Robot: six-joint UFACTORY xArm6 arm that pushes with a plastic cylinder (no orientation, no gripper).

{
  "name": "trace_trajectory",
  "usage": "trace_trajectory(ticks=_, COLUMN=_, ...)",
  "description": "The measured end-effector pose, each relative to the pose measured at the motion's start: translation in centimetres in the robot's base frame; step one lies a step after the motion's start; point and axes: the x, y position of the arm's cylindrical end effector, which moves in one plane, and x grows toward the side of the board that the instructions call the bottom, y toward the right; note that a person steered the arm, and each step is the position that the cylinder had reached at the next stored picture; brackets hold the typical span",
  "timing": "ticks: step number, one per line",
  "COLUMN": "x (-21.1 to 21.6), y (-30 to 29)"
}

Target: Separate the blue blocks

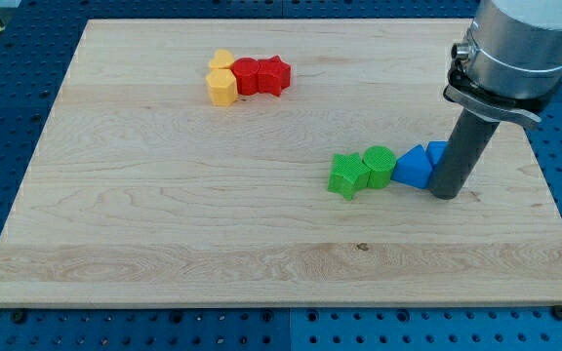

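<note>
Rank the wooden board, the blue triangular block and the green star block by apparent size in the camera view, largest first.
1. Wooden board, by far.
2. Blue triangular block and green star block: too alike to rank.
My tip touches the blue blocks' right side.

Tabletop (164, 214) pale wood, smooth matt grain, blocks matt ribbed plastic, rod (461, 151) dark matt, collar (515, 49) brushed grey metal

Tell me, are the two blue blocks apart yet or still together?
Still together: the blue triangular block touches the other blue block, half hidden behind my tip.
</note>
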Motion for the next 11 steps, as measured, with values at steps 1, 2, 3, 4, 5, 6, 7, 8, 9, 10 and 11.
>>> trace_trajectory(ticks=1, x=-0.1, y=0.0)
trace_trajectory(ticks=2, x=-0.4, y=-0.1)
trace_trajectory(ticks=3, x=-0.6, y=-1.2)
trace_trajectory(ticks=4, x=-1.8, y=-2.8)
trace_trajectory(ticks=5, x=-1.9, y=-2.8)
trace_trajectory(ticks=6, x=-1.9, y=-2.2)
trace_trajectory(ticks=7, x=-1.9, y=-1.5)
trace_trajectory(ticks=8, x=-2.5, y=-1.8)
trace_trajectory(ticks=9, x=-3.4, y=-1.9)
trace_trajectory(ticks=10, x=-3.6, y=-1.9)
trace_trajectory(ticks=11, x=-3.8, y=-1.6)
